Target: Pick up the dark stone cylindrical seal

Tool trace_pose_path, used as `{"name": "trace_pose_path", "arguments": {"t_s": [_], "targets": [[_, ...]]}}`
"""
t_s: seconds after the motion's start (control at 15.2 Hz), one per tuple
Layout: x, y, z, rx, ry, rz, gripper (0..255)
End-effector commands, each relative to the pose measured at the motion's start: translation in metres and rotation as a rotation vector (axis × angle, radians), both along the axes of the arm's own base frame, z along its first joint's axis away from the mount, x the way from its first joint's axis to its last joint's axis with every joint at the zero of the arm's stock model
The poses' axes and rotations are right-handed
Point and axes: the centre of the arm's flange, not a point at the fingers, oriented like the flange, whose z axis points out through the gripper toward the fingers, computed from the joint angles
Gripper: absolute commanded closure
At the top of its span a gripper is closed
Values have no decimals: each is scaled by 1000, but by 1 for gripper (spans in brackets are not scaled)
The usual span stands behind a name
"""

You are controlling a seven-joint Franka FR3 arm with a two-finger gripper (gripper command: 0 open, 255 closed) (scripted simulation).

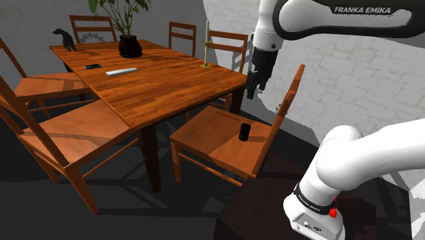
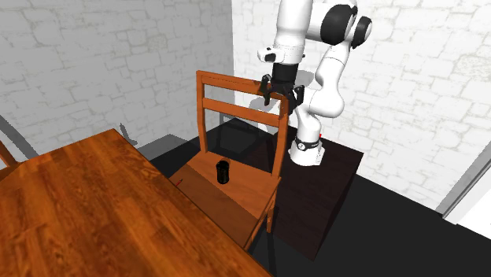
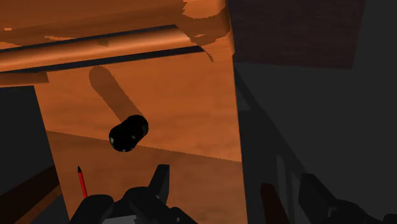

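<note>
There was one short, dark, glossy cylindrical seal [image 1: 244,132], and it stood upright on the seat of the reddish-brown wooden chair [image 1: 211,146] nearest the arm. Bare wood lay all round it. One thin red pen [image 3: 82,182] lay on the same seat, nearer the edge facing the table and apart from the seal. In the shoulder view this was one of six matching chairs drawn up round one long reddish-brown wooden table [image 1: 170,85].

The single all-black two-finger gripper [image 1: 253,87] hung above that chair, well apart from the seal. Its two fingers [image 3: 159,181] stood spread wide, clasping nothing and touching nothing.

The seat's front edge sat close to the table's edge, and on the opposite side the chair's backrest rose with its rails. The space straight above the seal was free, and the seat's two flanks gave onto dark floor.
</note>
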Motion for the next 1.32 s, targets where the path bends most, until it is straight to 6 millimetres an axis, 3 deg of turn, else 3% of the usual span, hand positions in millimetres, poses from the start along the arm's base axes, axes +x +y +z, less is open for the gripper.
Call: {"name": "trace_pose_path", "arguments": {"t_s": [0.0,1.25], "targets": [[0,0,0,0,0,0,0],[80,-140,-196,20,24,-4,0]]}}
